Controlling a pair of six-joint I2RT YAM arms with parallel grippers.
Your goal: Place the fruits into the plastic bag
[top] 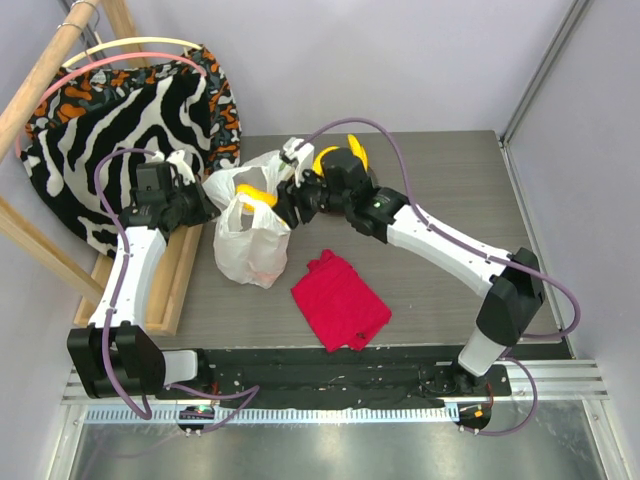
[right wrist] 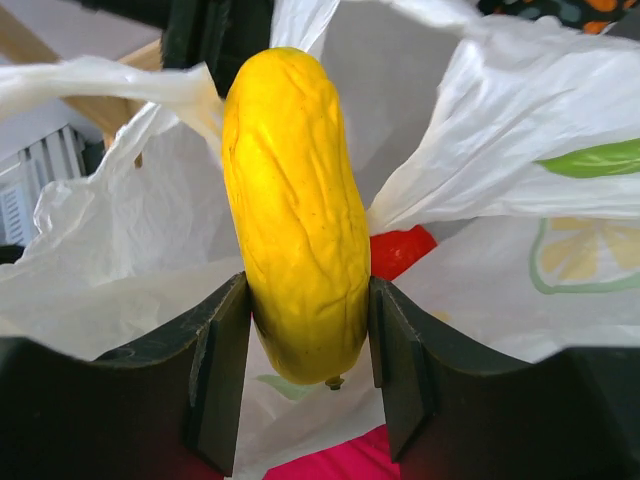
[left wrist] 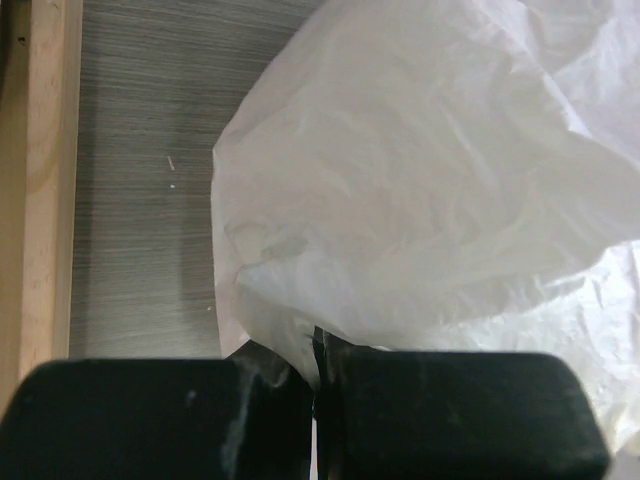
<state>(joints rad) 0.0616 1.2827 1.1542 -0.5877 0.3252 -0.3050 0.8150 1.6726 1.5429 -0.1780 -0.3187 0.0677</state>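
Yellow fruit clamped between right gripper (right wrist: pixel 310 320) jaws, poised at open mouth of plastic bag (top: pixel 250 250). Left gripper (left wrist: pixel 315 390) pinched tight on bag edge. Red fruit (right wrist: pixel 400 250) inside bag.

Crinkly thin plastic bag (top: pixel 250 235)

No word, number, brand or sign can be read in any of the views. The plastic bag (right wrist: pixel 520 90) carries only a printed picture on its right side, a yellow citrus slice (right wrist: pixel 570 255) and a green leaf (right wrist: pixel 600 158), and no lettering can be made out beside them.
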